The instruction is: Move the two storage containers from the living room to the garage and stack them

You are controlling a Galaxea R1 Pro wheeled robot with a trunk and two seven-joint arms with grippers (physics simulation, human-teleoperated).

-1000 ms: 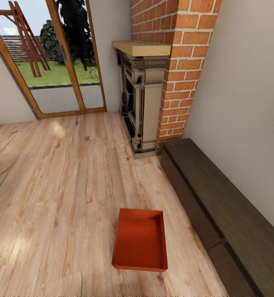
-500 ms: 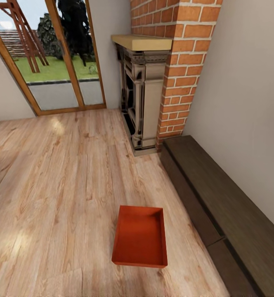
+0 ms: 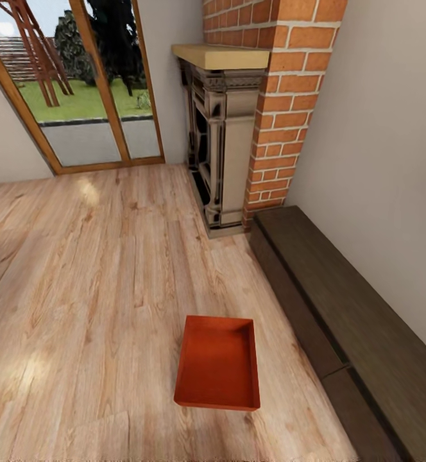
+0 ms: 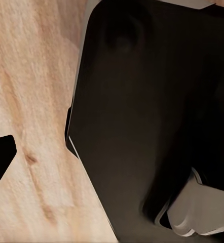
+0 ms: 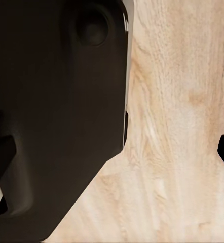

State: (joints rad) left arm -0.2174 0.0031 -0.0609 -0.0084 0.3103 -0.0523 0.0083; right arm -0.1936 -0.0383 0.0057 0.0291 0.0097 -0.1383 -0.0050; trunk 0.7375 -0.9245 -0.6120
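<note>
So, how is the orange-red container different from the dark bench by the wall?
The storage container is bright orange-red, while the bench is dark brown. The container is small and open-topped; the bench is long with a flat closed top. The container stands free on the plank floor; the bench runs along the wall. Both are rectangular and low.

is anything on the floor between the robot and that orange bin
Nothing visible stands in the way. The storage container sits alone on bare wood-plank floor, open side up. The dark low bench runs along the wall to its right, apart from it.
</note>
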